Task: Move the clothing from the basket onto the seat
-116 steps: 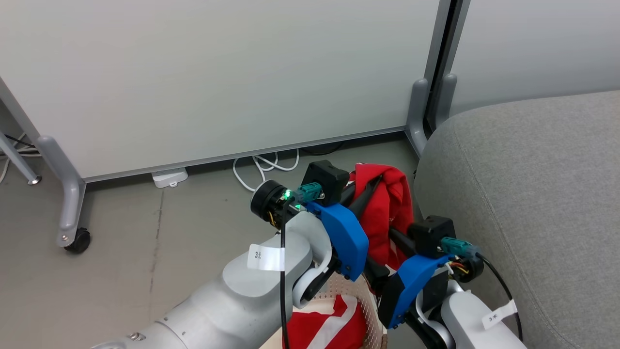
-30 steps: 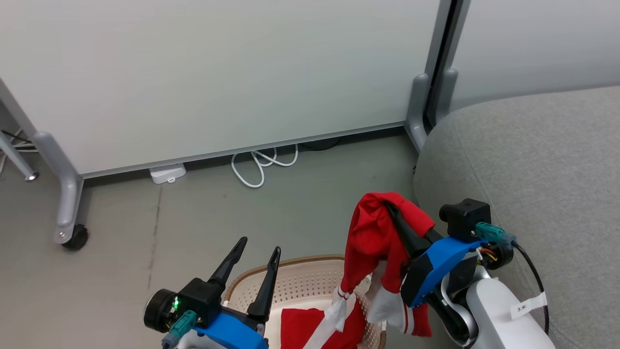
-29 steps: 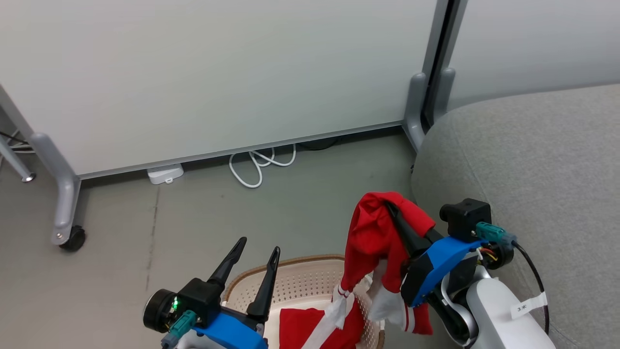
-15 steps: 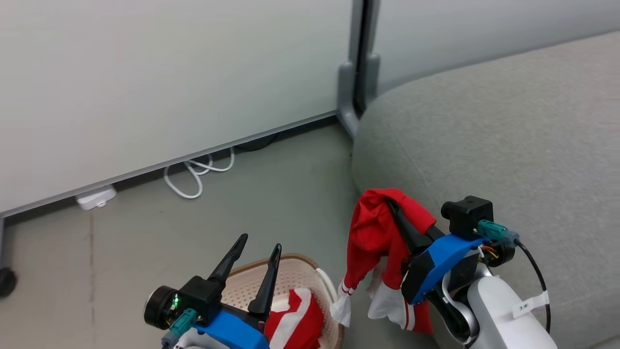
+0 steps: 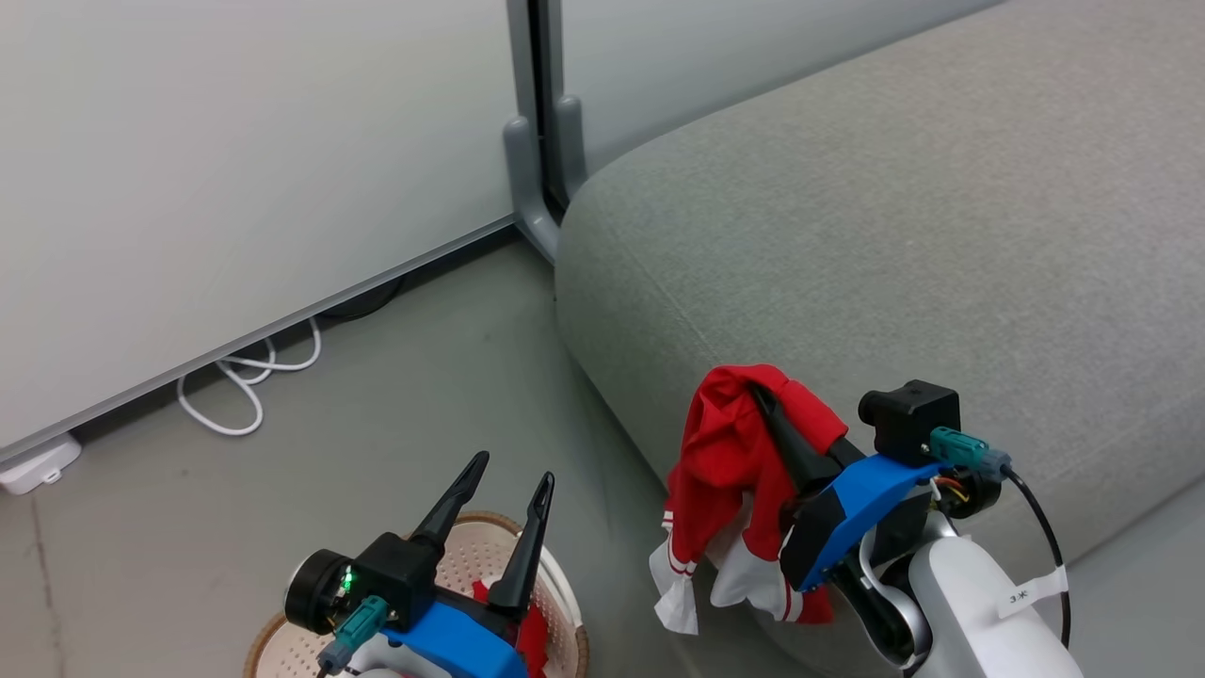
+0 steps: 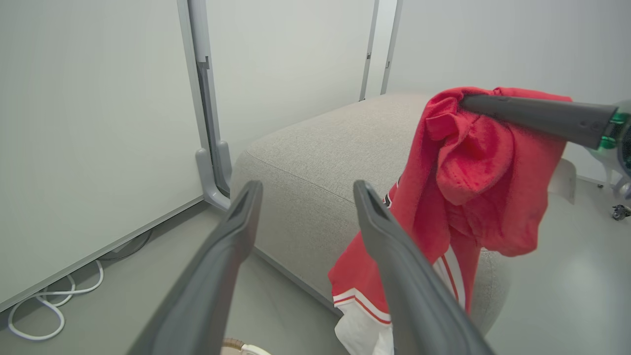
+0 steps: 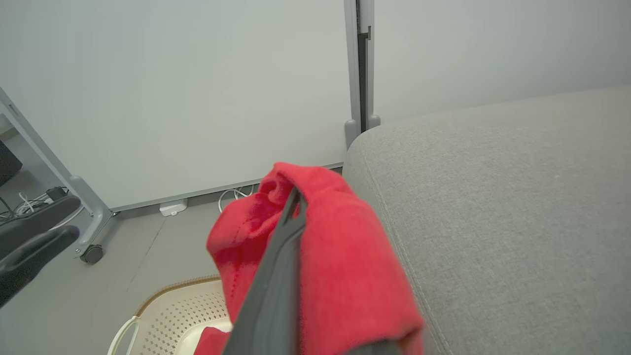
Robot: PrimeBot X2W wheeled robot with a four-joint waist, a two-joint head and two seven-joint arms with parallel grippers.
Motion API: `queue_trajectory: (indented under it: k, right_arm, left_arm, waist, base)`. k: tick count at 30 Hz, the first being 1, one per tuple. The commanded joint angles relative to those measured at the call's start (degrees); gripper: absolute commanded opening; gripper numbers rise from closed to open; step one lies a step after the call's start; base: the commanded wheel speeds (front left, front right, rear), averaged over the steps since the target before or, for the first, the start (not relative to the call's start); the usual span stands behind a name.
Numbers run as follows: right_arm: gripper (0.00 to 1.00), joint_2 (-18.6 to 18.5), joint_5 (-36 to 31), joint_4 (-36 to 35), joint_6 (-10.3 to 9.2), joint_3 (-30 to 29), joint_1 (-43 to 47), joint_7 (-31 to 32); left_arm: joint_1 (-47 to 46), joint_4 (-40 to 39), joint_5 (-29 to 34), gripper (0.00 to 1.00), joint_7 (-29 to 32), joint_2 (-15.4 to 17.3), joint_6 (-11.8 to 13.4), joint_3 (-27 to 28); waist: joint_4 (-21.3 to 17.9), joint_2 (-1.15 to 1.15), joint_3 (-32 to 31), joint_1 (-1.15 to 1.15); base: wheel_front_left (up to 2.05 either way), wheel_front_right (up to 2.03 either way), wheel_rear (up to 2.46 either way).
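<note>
A red garment with white, red-striped hems hangs pinched in the closed right claw, just before the front edge of the grey seat. A second red piece lies in the cream perforated basket, which stands on the floor left of the seat.

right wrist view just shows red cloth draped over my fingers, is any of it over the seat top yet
observer: not that I can see. In the left wrist view the red garment hangs from the right gripper in front of the seat's side, and its white, red-striped hem reaches well below the cushion top.
operator: ok and the left arm, is it carrying anything
observer: no. In the head view the left gripper is open and empty, with its fingers pointing up above the basket.
</note>
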Motion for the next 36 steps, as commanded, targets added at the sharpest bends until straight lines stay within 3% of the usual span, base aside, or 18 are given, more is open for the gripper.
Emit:
queue_trajectory:
  k: [1,12,23,30,36]
  right_arm:
    - [0.0,0.2,0.4,-0.2,0.03,0.1,0.4,-0.1]
    - [0.0,0.2,0.6,-0.6,0.03,-0.2,0.9,-0.1]
    - [0.0,-1.3,0.1,-0.6,0.03,0.6,-2.7,1.4]
    - [0.0,-6.6,1.5,-0.9,0.03,-1.7,-15.6,5.1]
    - [0.0,-13.7,2.5,0.3,0.02,-8.8,-28.7,8.1]
  left_arm:
    - [0.1,-0.1,-0.1,1.0,-0.2,0.3,-0.1,0.4]
    - [0.0,-0.3,0.1,1.0,-0.2,0.3,-0.1,0.0]
    - [-1.2,-0.3,0.4,1.0,-0.2,1.0,-0.1,-0.4]
    - [-4.7,-0.7,0.9,1.0,-0.2,2.0,-0.1,-1.6]
    - [-9.5,-1.2,1.2,1.0,-0.2,3.8,-0.1,-4.3]
  waist:
    - [-1.7,0.0,0.0,0.0]
    - [-4.2,0.0,0.5,0.0]
    - [-3.5,0.0,2.1,0.0]
    - [-0.7,0.0,7.0,0.0]
    - [2.6,0.0,13.1,0.0]
  base:
    - [0.0,0.0,0.0]
    - [0.0,0.0,0.0]
    - [0.0,0.0,0.0]
    - [0.0,0.0,0.0]
    - [0.0,0.0,0.0]
